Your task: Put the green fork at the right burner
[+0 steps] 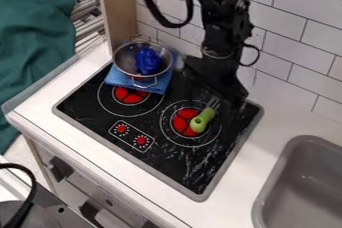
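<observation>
Camera view: green-handled metal fork (pixel 202 120) at round red right burner (pixel 180 123), beside black pincer (pixel 226 86); cannot tell if closed.

Brt lt, soft shdws.

Green fork (pixel 202 120), metal tines toward the back, handle over red-centred right burner (pixel 181 123)

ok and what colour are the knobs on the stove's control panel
The two small round knobs on the black stovetop are red, seen best in the camera view.
</observation>
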`<state>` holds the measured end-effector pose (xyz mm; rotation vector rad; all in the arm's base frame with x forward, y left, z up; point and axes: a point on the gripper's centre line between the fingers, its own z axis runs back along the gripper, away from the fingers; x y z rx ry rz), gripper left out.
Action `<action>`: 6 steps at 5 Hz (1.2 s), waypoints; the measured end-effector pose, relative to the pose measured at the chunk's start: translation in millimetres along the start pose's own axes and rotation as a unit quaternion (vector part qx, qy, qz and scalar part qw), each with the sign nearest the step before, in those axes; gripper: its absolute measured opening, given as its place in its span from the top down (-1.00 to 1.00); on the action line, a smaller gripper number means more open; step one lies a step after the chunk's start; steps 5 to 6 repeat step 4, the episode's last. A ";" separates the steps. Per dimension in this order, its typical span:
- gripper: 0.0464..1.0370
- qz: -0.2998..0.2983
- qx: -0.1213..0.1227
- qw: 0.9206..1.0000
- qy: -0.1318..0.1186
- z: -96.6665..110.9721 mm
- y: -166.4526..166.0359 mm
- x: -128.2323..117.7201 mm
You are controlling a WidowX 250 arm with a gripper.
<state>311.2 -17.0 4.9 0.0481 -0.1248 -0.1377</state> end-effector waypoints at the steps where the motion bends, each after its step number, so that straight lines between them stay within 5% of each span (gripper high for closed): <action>1: -0.93 0.015 -0.003 0.999 -0.033 24.4 0.8 -9.9; 6: -0.93 0.027 -0.001 0.999 -0.035 33.6 7.2 -16.7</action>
